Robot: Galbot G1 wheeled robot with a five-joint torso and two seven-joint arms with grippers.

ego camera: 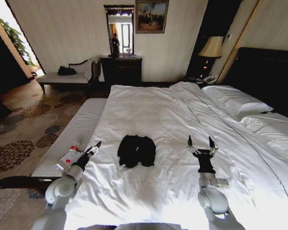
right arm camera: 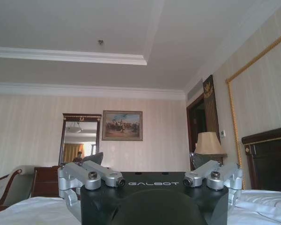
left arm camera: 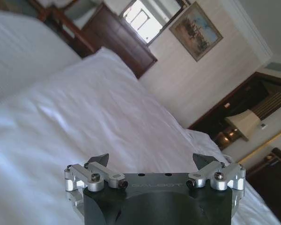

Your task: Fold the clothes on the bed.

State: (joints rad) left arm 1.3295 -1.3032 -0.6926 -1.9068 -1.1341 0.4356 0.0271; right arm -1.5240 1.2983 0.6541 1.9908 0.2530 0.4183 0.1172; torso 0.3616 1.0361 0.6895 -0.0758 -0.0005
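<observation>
The clothes are one pair of black shorts, lying spread flat on the white duvet of the bed (ego camera: pixel 182 110), near its front middle. My left gripper (ego camera: pixel 95 147) hovers over the bed's left edge, a short way left of the shorts, with its fingers spread and nothing between them; the left wrist view shows the left gripper (left arm camera: pixel 151 161) above bare duvet. My right gripper (ego camera: pixel 200 142) stands open and upright over the duvet to the right of the shorts, not touching them. In the right wrist view the right gripper (right arm camera: pixel 161 164) points at the far wall.
A striped bench (ego camera: pixel 72 136) runs along the bed's left side. White pillows (ego camera: pixel 235 100) and a dark headboard (ego camera: pixel 269 72) are at the right. A chaise (ego camera: pixel 67 76), a dark dresser (ego camera: pixel 121 69) and a lamp (ego camera: pixel 212 48) stand by the far wall.
</observation>
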